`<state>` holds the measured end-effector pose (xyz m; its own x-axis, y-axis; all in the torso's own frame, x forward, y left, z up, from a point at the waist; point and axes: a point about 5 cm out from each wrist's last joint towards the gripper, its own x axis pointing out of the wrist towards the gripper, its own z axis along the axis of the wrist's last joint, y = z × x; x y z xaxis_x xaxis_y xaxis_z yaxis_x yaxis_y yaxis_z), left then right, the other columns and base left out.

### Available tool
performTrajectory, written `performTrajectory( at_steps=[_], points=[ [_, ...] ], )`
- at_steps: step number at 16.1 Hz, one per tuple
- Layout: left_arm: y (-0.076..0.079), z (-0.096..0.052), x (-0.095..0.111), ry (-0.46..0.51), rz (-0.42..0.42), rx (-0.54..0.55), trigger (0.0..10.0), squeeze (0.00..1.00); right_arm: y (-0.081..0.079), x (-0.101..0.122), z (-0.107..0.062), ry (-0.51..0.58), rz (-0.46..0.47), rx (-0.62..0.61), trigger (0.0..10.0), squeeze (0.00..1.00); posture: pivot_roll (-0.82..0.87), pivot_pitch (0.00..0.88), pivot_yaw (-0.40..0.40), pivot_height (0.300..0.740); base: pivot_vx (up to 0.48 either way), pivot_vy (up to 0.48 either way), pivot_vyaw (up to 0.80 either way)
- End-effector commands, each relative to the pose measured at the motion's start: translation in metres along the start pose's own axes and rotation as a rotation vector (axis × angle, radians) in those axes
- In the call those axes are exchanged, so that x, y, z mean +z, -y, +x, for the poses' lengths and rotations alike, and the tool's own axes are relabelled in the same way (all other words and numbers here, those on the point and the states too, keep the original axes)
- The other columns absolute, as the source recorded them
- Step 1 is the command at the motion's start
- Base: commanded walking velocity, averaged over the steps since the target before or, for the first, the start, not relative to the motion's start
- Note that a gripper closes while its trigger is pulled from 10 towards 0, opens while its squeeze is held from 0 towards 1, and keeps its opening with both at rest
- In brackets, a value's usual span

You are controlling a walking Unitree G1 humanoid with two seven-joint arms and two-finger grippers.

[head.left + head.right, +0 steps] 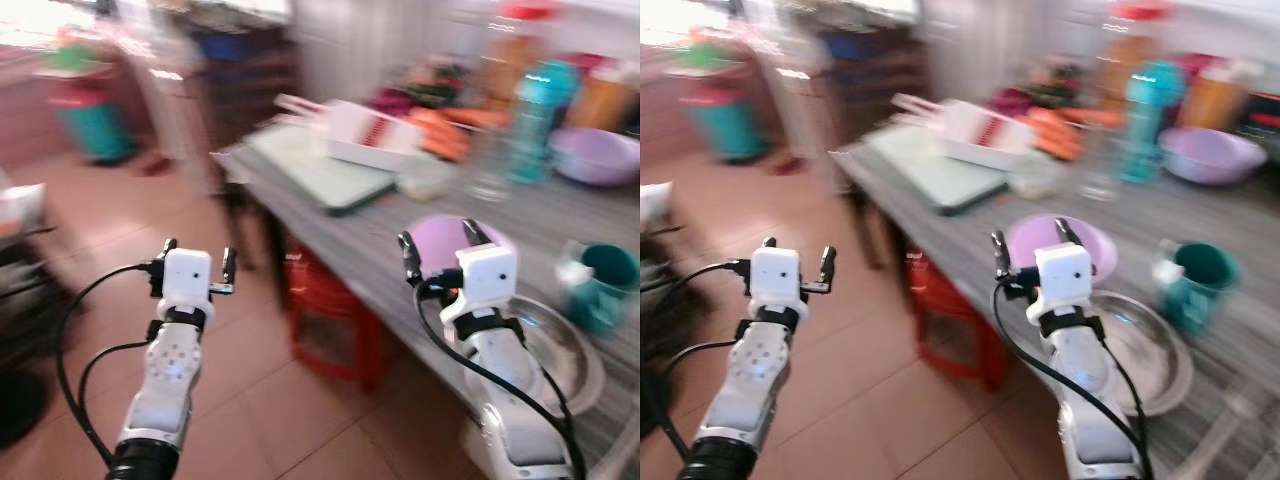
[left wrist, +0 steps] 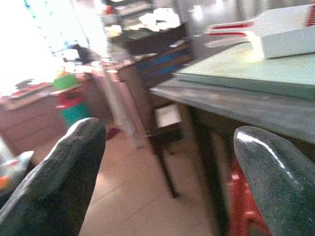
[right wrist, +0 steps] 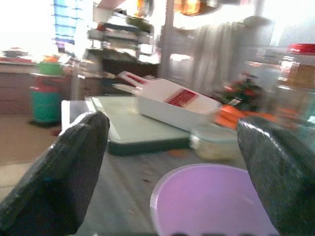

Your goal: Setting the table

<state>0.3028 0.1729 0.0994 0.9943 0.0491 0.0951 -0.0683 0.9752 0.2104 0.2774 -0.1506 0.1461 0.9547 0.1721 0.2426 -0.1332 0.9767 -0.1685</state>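
Right tool [image 1: 437,240]: fingers spread, nothing between them, raised over the near edge of the table [image 1: 330,235].
Ahead of right tool: lilac bowl [image 3: 211,201], straight in front and just beyond the fingertips, mouth up, sitting on the table.
Beside right tool: steel basin [image 1: 570,350] under and to the right of that wrist; teal cup [image 1: 605,285] a little further right.
Left tool [image 1: 193,265]: fingers spread, holding nothing, hanging over the tiled floor [image 1: 150,220], off the table's left edge.
Nearer arm: right, clearly; lilac bowl lies across the table corner from the left tool.
Long axis: none to speak of, bowl being round; rim reachable from the near side.
Further out: pale green cutting board [image 1: 320,170] with a white and red slicer [image 1: 365,135] on it, carrots [image 1: 440,130], a teal bottle [image 1: 532,120], a second lilac bowl [image 1: 595,155].
Below the table: red stool [image 1: 330,315].
Likely next move: short forward reach and close on the bowl's near rim.
Sharpness: head views blurred, fine detail unclear.
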Motion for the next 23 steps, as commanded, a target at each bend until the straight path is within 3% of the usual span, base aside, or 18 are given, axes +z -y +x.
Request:
performTrajectory(
  at_steps=[1, 11, 16, 19, 23],
  points=[
    [-0.001, 0.003, -0.002, -0.006, 0.020, 0.021, 10.0, 0.00, 0.000, 0.005, 0.001, 0.012, -0.002, -0.004, 10.0, 0.00, 0.06, 0.000, 0.068, 0.740, 0.000, 0.000, 0.80],
    [-0.007, 0.012, -0.009, -0.040, 0.031, 0.104, 10.0, 0.00, 0.000, 0.007, -0.002, 0.013, 0.003, -0.021, 10.0, 0.00, 0.05, 0.000, 0.076, 0.740, 0.000, 0.000, 0.80],
    [0.000, 0.012, -0.011, -0.051, 0.016, 0.091, 10.0, 0.00, 0.001, -0.002, -0.003, -0.024, 0.045, -0.038, 10.0, 0.00, 0.06, 0.000, 0.061, 0.740, 0.000, 0.000, 0.00],
    [0.007, 0.008, -0.016, -0.066, 0.007, 0.085, 10.0, 0.00, 0.003, -0.013, -0.009, -0.076, 0.056, -0.042, 10.0, 0.00, 0.06, 0.000, 0.044, 0.740, 0.000, 0.351, 0.00],
    [0.006, 0.007, -0.019, -0.074, 0.003, 0.095, 10.0, 0.00, 0.003, -0.014, -0.005, -0.079, 0.065, -0.035, 10.0, 0.00, 0.07, 0.000, 0.035, 0.740, 0.000, 0.346, 0.00]
  ],
)
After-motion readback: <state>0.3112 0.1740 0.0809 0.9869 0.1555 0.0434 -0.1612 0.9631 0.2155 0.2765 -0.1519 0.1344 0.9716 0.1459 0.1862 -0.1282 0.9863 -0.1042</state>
